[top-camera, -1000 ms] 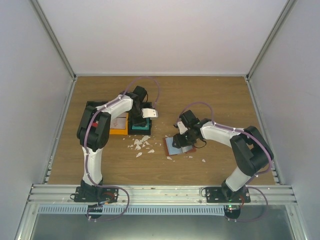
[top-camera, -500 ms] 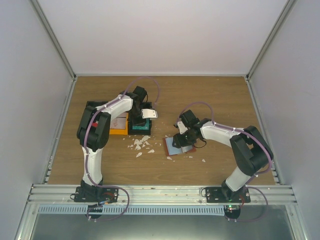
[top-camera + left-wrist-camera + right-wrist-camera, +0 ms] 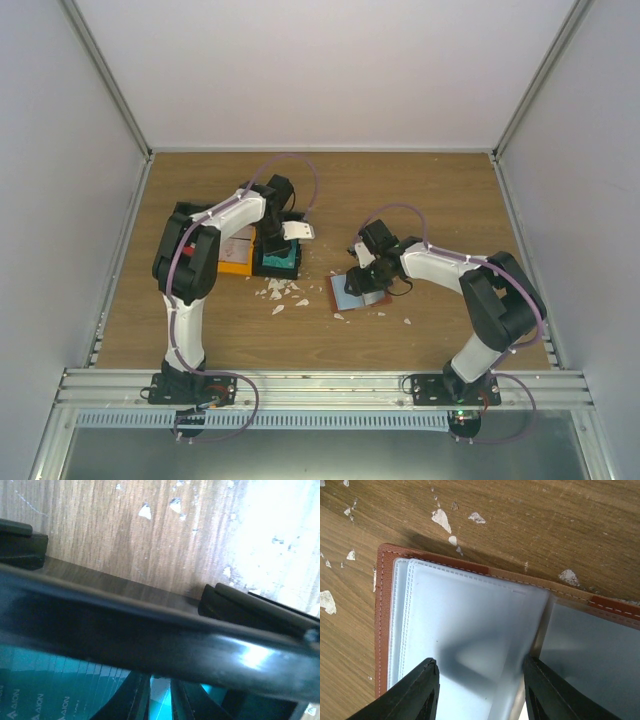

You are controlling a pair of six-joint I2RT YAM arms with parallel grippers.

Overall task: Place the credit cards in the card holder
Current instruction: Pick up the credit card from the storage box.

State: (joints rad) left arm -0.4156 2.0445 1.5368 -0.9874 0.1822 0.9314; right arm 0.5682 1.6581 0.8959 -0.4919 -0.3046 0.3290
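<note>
From the top camera you've got the left gripper [image 3: 276, 245] dipped nose-down into the black bin [image 3: 262, 270], right over the teal stack of credit cards [image 3: 284, 260], with the orange bin [image 3: 236, 264] touching that bin on its left. The right gripper [image 3: 358, 281] sits over the middle of the card holder [image 3: 372, 298], which lies open on the table [image 3: 420, 200] well to the right of both bins, with white scraps [image 3: 279, 290] littered between them. Switch to your left wrist cam and the bin's glossy rim [image 3: 150, 640] cuts across the whole frame; below it the cards [image 3: 45, 685] fan out edge-on, and the two dark fingers [image 3: 131, 702] come up from the bottom edge with only a thin slot between them. There's a pale teal sliver in that slot (looks like card), but you honestly can't tell from here whether the jaws are pinching it or just standing around it. Right wrist cam is way clearer: the card holder [image 3: 470, 610] fills the frame, brown stitched leather border around frosted plastic sleeves, and the fingers [image 3: 420, 695] are spread wide, nothing held, one tip on the left sleeve and the other at the fold. A few scraps [image 3: 441, 519] lie on the wood just past the leather edge.
</note>
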